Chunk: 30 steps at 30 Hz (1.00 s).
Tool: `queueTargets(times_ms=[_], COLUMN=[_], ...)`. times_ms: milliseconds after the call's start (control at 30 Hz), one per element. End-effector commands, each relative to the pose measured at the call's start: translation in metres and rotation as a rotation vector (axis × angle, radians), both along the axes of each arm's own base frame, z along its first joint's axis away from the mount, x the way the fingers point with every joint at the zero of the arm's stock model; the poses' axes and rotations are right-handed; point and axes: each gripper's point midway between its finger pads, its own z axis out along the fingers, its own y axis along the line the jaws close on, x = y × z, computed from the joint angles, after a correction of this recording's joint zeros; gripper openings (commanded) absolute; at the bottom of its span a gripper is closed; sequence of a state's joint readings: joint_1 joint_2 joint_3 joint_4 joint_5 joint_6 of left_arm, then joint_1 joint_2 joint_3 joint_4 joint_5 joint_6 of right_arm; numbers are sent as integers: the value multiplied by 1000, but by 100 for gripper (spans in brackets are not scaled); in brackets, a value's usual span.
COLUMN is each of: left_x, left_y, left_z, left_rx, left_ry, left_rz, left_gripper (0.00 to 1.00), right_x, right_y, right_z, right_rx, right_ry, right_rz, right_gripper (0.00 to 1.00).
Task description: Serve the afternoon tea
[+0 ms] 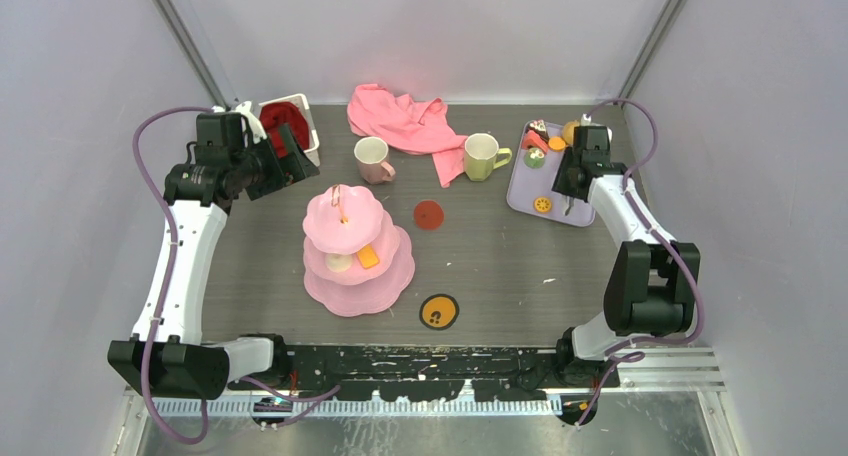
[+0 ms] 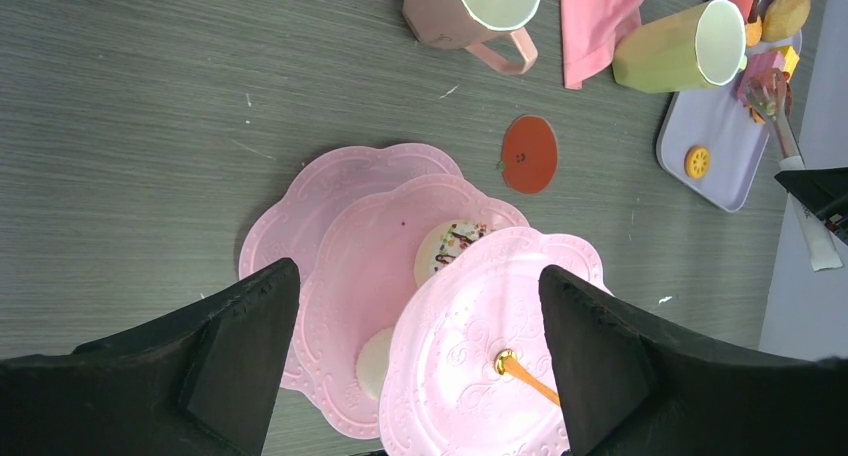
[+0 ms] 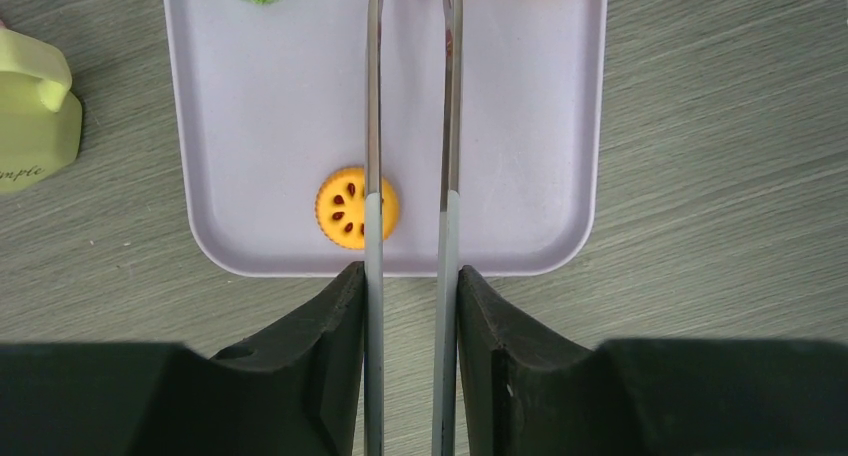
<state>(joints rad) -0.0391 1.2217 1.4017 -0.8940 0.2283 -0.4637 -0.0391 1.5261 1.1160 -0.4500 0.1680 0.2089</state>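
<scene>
The pink three-tier stand [image 1: 357, 276] stands mid-table, with an orange piece [image 1: 368, 257] and a cream round [image 1: 338, 262] on its middle tier. In the left wrist view the stand [image 2: 480, 366] lies under my left gripper [image 2: 417, 271], which is open and empty; in the top view that gripper [image 1: 290, 163] is up at the stand's far left. The pale pink mug [image 1: 373, 160] and the yellow-green mug [image 1: 483, 156] stand behind. My right gripper [image 3: 410, 271] is shut on metal tongs [image 3: 372, 126] that reach over the lilac tray [image 3: 260, 106]. An orange cookie [image 3: 357, 208] lies beside the tongs.
A pink cloth [image 1: 405, 121] lies at the back. A white basket with red cloth [image 1: 290, 126] sits behind the left gripper. A red disc [image 1: 429, 215] and an orange disc [image 1: 439, 311] lie flat on the table. Several toy pastries [image 1: 540, 141] crowd the tray's far end.
</scene>
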Motion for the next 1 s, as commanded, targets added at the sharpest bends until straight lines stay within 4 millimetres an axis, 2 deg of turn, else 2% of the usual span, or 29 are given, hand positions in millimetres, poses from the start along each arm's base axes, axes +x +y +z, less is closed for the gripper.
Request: queueTargets(times_ms=[0,333,600,667,867,967], left_x=[1,1,2,3,5,6], left_y=[-1,-2,-2,-2,-3,-3], left_z=[14,16,18,18,20,22], left_rx=[-5,-11,-10,-12,-20,-21], left_ry=[-62,-65,-70,-71,-73,-75], left_rz=[-16,-17,-15,-15,-17,-15], left_gripper=[89,89,89,89,89,88], right_x=[8,5,-3,-5,-18,-27], right_y=[-1,-1,3,13,32,54], right_z=[29,34,48,56,98,122], right_rx=[-28,-59,-34,10,53,75], right_ry=[-101,-111,-150,-171,-261,-310], right_rz=[-18,-31,-35,-11,21,90], right_gripper=[1,1,1,1,1,1])
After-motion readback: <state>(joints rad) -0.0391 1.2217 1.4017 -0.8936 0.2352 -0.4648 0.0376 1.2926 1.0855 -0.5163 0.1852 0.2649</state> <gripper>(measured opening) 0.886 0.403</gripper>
